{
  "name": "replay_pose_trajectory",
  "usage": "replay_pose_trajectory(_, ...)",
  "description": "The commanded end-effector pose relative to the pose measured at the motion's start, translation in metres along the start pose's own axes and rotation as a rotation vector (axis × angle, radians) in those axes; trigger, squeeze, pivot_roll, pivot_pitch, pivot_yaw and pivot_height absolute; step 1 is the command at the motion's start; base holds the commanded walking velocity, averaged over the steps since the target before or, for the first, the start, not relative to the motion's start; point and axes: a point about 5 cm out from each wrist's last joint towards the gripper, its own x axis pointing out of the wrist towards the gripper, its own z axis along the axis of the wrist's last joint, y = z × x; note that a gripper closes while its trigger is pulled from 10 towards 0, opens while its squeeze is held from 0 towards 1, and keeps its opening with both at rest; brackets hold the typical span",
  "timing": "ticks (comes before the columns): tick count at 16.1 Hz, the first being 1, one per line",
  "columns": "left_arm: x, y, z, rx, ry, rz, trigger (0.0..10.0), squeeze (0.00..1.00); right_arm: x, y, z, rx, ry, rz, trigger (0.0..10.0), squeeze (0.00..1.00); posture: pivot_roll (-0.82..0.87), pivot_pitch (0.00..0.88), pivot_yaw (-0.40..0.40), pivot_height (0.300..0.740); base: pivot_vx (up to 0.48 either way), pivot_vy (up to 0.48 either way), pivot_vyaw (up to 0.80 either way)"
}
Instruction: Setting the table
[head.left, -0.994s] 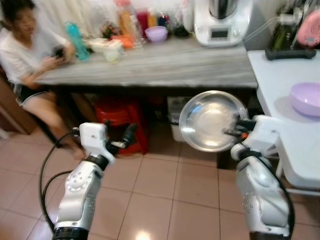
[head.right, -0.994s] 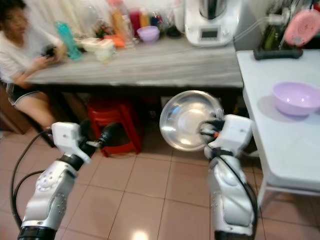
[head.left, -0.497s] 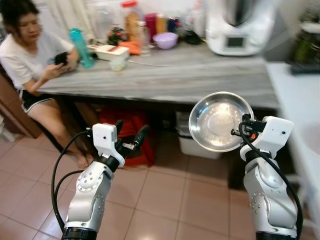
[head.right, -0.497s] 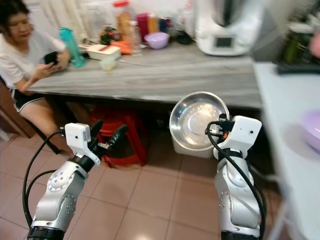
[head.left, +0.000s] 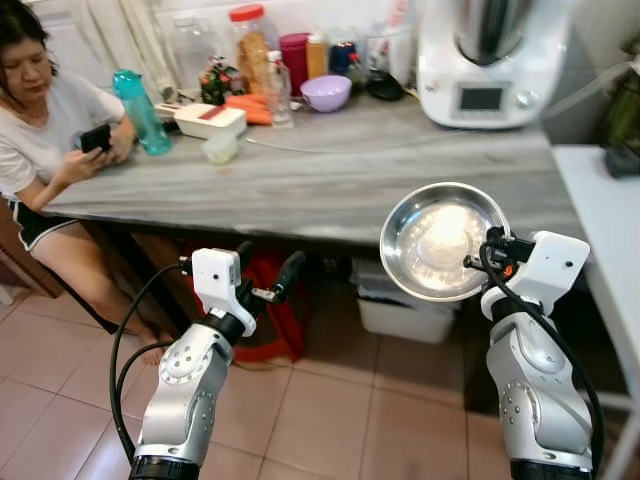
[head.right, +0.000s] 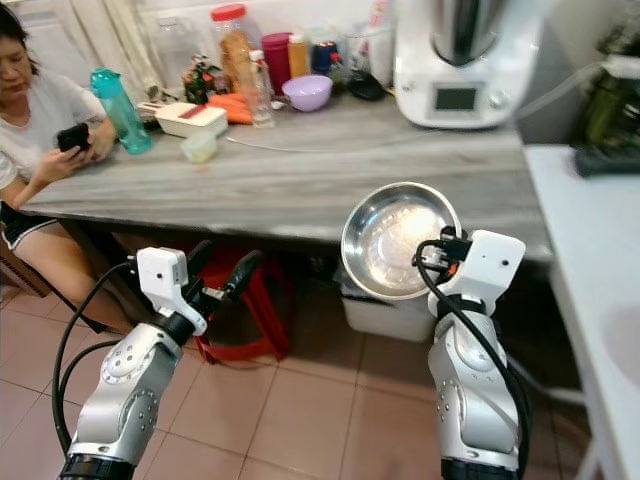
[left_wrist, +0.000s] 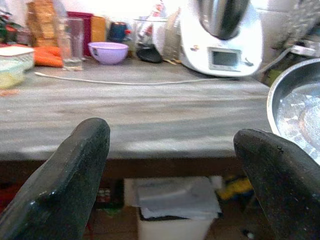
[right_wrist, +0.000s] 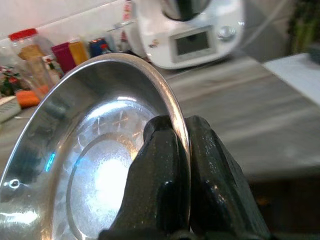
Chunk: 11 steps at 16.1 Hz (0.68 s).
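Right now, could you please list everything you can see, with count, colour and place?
Steel plate: one, silver, tilted on edge, pinched at its rim.
Table: one, grey wood-grain, ahead.
Kitchen machine: one, white, table's far right.
Bowl: one, lilac, table's back.
Bottle: one, teal, near the person.
Jar: one, red-lidded, table's back.
Stool: one, red, under the table.
Bin: one, white, under the table.
Person: one, seated left, holding a phone.
Left claw: black fingers, open, empty.
Right claw: black fingers, shut on the plate's rim.

You face a grey wood-grain worktop (head.left: 330, 190) over a pinkish tiled floor (head.left: 330, 420), a red stool (head.left: 262, 320) and white bin (head.left: 400, 315) beneath, white tiled wall (head.left: 340, 12) behind.
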Motion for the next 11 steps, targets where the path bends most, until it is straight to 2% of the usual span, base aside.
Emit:
replay_pose_trajectory(1, -0.004, 0.007, 0.002, 0.021, 0.008, 0.018, 10.0, 0.0, 0.004, 0.009, 0.004, 0.05, -0.013, 0.013, 10.0, 0.0, -0.04, 0.0, 0.116, 0.74, 0.48, 0.0, 0.0)
replay_pose_trajectory(9, -0.006, 0.0, -0.002, 0.009, 0.03, -0.025, 10.0, 0.0, 0.021, 0.001, 0.005, 0.116, 0.003, -0.108, 10.0, 0.0, -0.04, 0.0, 0.112, 0.74, 0.48, 0.0, 0.0)
replay_pose_trajectory(11, -0.01, -0.005, -0.006, -0.014, 0.055, -0.077, 10.0, 0.0, 0.022, -0.004, -0.001, 0.149, 0.039, -0.15, 10.0, 0.0, -0.04, 0.0, 0.108, 0.74, 0.187, 0.0, 0.0)
